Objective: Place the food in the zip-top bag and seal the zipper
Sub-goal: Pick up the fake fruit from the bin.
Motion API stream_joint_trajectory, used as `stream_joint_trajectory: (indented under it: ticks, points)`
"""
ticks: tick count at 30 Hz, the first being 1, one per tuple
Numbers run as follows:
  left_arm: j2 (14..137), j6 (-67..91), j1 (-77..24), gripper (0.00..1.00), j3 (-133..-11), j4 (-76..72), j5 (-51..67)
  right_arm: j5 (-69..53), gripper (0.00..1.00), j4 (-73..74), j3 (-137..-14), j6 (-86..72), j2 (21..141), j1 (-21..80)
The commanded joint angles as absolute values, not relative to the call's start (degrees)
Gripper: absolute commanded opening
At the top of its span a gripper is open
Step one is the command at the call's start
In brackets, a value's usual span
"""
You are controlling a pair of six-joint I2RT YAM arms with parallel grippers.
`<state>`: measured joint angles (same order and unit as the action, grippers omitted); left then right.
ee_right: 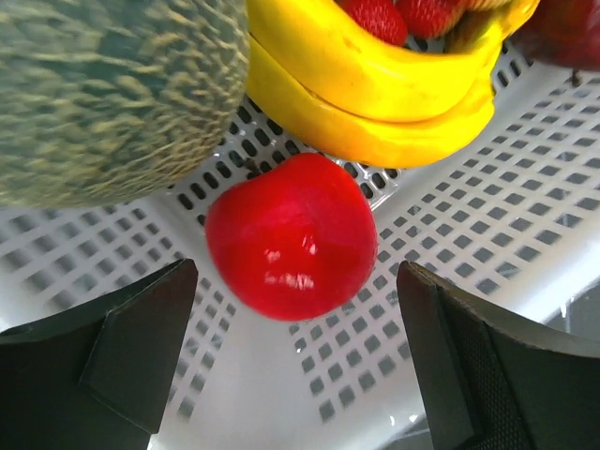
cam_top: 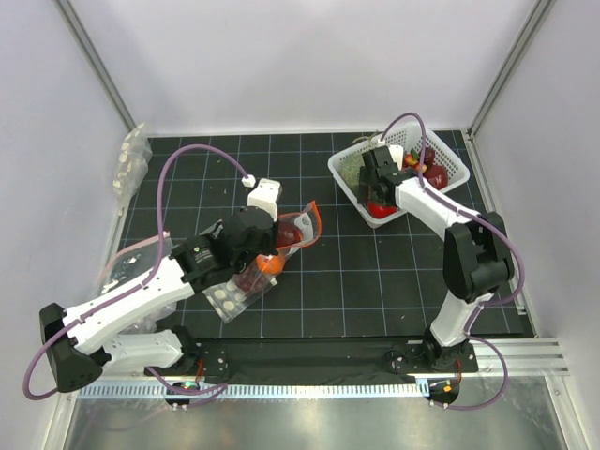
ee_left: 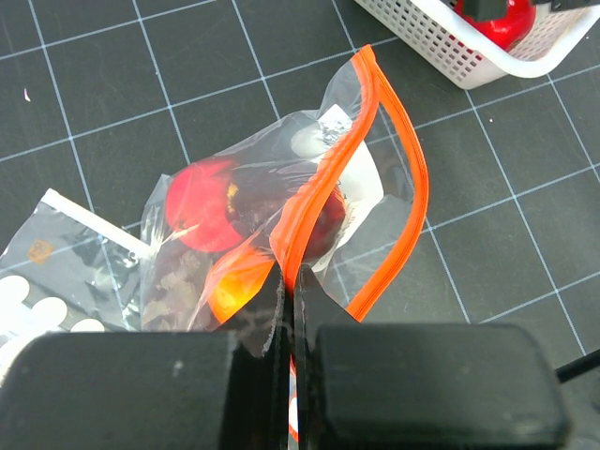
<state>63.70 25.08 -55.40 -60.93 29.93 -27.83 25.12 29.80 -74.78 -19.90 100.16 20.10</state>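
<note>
The right claw [ee_right: 292,286] stands wide over the red ball [ee_right: 291,234] in the basket [ee_right: 487,234], one finger on each side and neither touching it. The step in hand looks to be picking this ball. To do it well, drop straight down until the fingers pass the ball's widest part, then close slowly; the skin is glossy and round, so a high pinch would likely squirt it out. The melon [ee_right: 103,84] crowds in at 10 o'clock of the ball and the bananas [ee_right: 375,84] at 12, so the left-hand finger has little room and should go down without nudging the melon.

The left claw [ee_left: 289,281] is clamped tight on the zipper [ee_left: 319,187], holding the bag [ee_left: 380,230] with its mouth gaping toward 1 o'clock. In the top view the bag lies at 9 o'clock of the table's middle and the basket at 2 o'clock.

Counts: one bag, one zipper with two lips parted. Inside it, one red ball [ee_left: 202,206], one orange ball [ee_left: 234,281] and a dark shape I cannot name. In the basket: one red ball under the claw, one melon, two bananas, a few strawberries, one large dark red fruit. One disc pack [ee_left: 56,272] touches the bag at 8 o'clock.
</note>
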Motion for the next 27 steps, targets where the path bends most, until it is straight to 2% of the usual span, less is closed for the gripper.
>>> stream_joint_trajectory:
  ticks: [1, 4, 6, 7, 8, 10, 14, 19, 21, 24, 25, 27]
  points:
    - [62.31, 25.22, -55.46, 0.00, -61.44, 27.77, -28.21, 24.69, 0.95, 31.19, -76.10, -22.06, 105.27, 18.99]
    - [62.75, 25.23, -55.46, 0.00, -61.61, 27.86, -28.30, 23.30, 0.95, 31.55, -76.64, -22.59, 106.61, 18.37]
    - [62.75, 25.31, -55.46, 0.00, -61.61, 27.86, -28.21, 21.80, 0.88, 31.29, -76.03, -22.94, 104.60, 18.20]
    - [62.67, 25.23, -55.46, 0.00, -61.52, 27.86, -28.21, 20.58, 0.82, 30.68, -75.33, -22.94, 103.28, 18.19]
    - [62.67, 25.22, -55.46, 0.00, -61.52, 27.86, -28.21, 20.04, 0.72, 30.24, -74.63, -23.20, 99.88, 18.28]
    - [62.58, 25.31, -55.46, 0.00, -61.44, 27.77, -28.04, 18.47, 0.62, 28.75, -72.17, -23.20, 96.43, 18.28]
    - [62.67, 25.22, -55.46, 0.00, -61.44, 27.69, -27.42, 18.81, 0.59, 25.67, -67.51, -23.55, 84.15, 18.28]
    - [63.37, 25.31, -55.46, 0.00, -61.61, 27.51, -26.98, 16.71, 0.58, 21.37, -62.49, -23.20, 74.28, 18.72]
    - [63.46, 25.22, -55.46, 0.00, -61.52, 27.60, -27.16, 11.89, 0.58, 20.57, -61.01, -21.81, 71.82, 19.60]
    - [63.37, 25.49, -55.46, 0.00, -61.61, 27.77, -27.42, -0.14, 0.52, 14.78, -57.06, -20.83, 67.25, 20.83]
    - [63.20, 25.40, -55.46, 0.00, -61.52, 27.77, -27.60, -3.92, 0.47, 11.29, -56.08, -20.13, 65.41, 21.27]
    - [62.76, 25.49, -55.46, 0.00, -61.35, 27.77, -27.86, -11.12, 0.44, 5.58, -53.54, -19.60, 63.73, 23.98]
